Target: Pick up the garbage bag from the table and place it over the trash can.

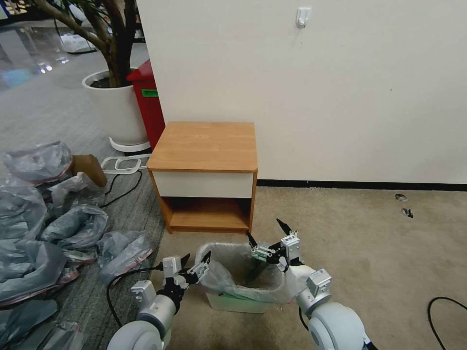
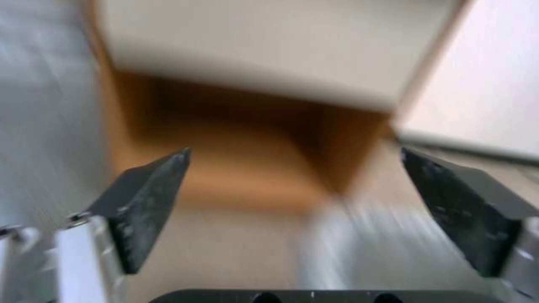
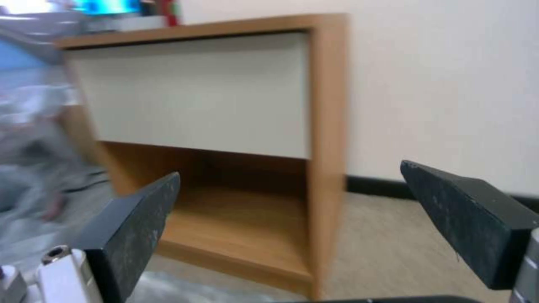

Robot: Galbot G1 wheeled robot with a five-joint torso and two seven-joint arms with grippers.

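Draping limp, flimsy garbage bag [image 1: 228, 277] over trash can [image 1: 233, 302]; both pincers, left [image 1: 195, 265] and right [image 1: 266, 240], gaping empty; best pinched at rim.

right hand [image 3: 289, 198]: fingers spread, empty | table [image 3: 326, 126]: just ahead

head overlooks, wrists face table [image 1: 204, 146]

Cream wall [image 1: 340, 87] with black skirting [image 1: 360, 185], beige carpet [image 1: 369, 253], potted tree in white planter [image 1: 114, 109]
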